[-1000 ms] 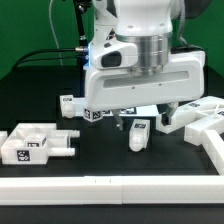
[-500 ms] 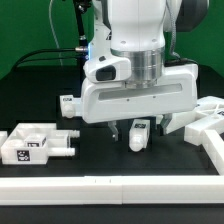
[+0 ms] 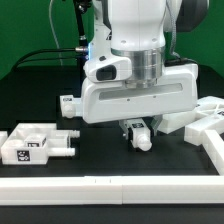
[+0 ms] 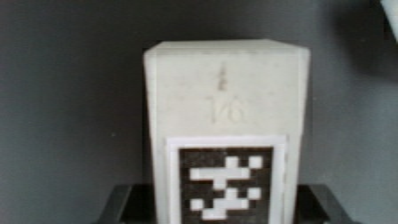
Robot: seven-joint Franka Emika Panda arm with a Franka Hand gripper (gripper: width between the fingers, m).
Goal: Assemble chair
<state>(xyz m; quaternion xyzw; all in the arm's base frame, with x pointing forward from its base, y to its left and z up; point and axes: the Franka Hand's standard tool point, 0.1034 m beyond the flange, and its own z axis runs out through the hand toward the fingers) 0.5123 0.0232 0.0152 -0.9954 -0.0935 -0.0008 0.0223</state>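
Gripper [image 3: 139, 131] low over the black table [image 3: 100, 165], its two fingers flush against the sides of a short white leg piece [image 3: 141, 141] that lies flat there (pinched, as far as both views let me judge). Wrist view agrees: the block fills the middle, its square tag [image 4: 224, 186] faces the camera, and dark pads hug its lower corners.

Now the worry. Glossy plastic and narrow pads: if the hold is off-centre, the leg piece could pivot or slide out as it rises, and a tilted piece won't seat cleanly in any hole later. Any twist in the grip would be hard to correct in the air.

Neighbours next. Loose white parts [image 3: 200, 115] lie just beside it on the exterior view's right, close enough that a sideways move might clip them; straight up looks the safer exit. Tagged seat block [image 3: 30, 143] sits well apart on the exterior view's left, with a small white piece [image 3: 68, 103] behind it. Front border rail [image 3: 110, 192] fences the near edge. Bulky wrist housing hides much of the ground behind.
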